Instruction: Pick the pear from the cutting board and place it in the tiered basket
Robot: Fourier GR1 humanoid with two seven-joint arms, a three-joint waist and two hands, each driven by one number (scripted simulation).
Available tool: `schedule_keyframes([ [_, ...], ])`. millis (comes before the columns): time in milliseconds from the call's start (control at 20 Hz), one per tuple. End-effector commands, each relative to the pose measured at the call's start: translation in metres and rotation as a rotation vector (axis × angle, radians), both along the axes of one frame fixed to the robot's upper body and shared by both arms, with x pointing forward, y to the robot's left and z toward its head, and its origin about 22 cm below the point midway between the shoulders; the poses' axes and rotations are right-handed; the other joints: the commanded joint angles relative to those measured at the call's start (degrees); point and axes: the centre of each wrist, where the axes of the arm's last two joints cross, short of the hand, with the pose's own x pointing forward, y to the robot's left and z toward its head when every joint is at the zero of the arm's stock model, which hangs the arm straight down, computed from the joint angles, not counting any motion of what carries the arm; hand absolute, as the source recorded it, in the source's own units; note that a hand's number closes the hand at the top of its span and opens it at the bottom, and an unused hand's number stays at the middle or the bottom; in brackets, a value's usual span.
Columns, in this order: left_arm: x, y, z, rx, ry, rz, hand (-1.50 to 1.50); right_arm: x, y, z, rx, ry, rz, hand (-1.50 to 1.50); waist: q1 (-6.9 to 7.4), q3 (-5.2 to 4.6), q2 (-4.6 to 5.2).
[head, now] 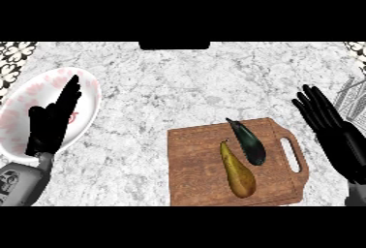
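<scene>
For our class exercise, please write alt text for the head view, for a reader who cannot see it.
A yellow-brown pear lies on a wooden cutting board beside a dark green vegetable, on a marble counter. The open left hand shows over a pink-patterned plate; the open right hand rests at the right edge, by a wire basket.

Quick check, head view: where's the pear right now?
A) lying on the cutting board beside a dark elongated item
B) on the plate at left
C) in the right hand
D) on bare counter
A: the pear lies on the cutting board, next to the dark elongated item; the right hand is open and apart from it.
</scene>
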Motion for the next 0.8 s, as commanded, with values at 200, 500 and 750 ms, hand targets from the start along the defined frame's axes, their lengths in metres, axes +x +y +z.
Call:
schedule_keyframes([
  [200, 0.009, -0.050, 0.013, -0.085, -0.183, -0.057, 0.00, 0.058, 0.026, 0.051, 0.209, -0.131, 0.362, 1.50, 2.94, -0.75, 0.27],
  [500, -0.004, -0.088, -0.002, -0.155, -0.179, -0.101, 0.00, 0.056, 0.037, -0.015, 0.371, 0.193, 0.498, -1.50, 3.53, -0.59, 0.88],
  [750, -0.013, -0.087, -0.012, -0.153, -0.178, -0.072, 0.00, 0.078, -0.015, 0.004, 0.309, 0.083, 0.734, -1.50, 2.10, -0.70, 0.20],
])
